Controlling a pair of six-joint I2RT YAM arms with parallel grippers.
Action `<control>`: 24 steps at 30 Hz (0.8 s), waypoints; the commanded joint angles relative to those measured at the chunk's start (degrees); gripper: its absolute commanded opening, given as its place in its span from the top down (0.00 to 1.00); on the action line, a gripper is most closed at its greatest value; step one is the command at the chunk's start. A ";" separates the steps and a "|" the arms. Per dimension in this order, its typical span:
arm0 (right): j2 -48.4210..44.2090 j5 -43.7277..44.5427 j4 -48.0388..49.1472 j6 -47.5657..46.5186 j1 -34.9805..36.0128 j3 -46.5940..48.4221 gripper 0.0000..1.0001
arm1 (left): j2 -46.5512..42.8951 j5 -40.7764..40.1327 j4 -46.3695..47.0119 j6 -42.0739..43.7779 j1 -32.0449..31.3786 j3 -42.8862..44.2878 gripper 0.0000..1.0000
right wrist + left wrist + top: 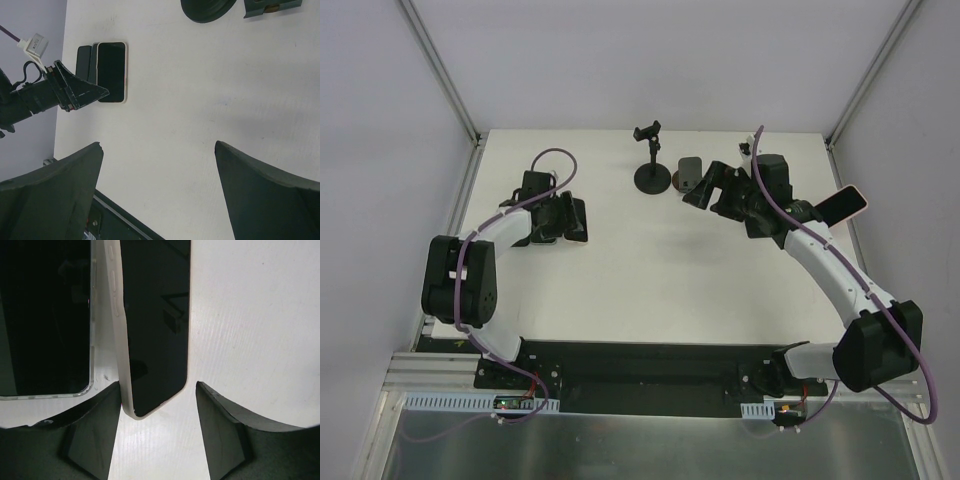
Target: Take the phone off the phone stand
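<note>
The black phone stand (651, 168) stands at the back centre; its clamp (646, 131) holds nothing. Its round base shows in the right wrist view (206, 10). Three phones lie side by side on the table at the left (578, 222). In the left wrist view a cream-edged phone (155, 325) lies tilted with its near end between my open fingers, and a clear-cased phone (45, 315) lies left of it. My left gripper (159, 390) (570, 220) is open around that end. My right gripper (159, 145) (705, 190) is open and empty, right of the stand.
A grey phone (690, 172) lies just right of the stand's base. A pink-edged phone (843, 205) sits at the table's right edge beside the right arm. The right wrist view shows the three left phones (111, 71) and the left gripper's finger (75, 92).
</note>
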 commanded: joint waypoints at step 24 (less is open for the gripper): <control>0.54 -1.27 -0.41 -1.61 -0.39 3.38 0.04 | 8.86 -6.78 -3.44 6.88 0.06 15.83 0.06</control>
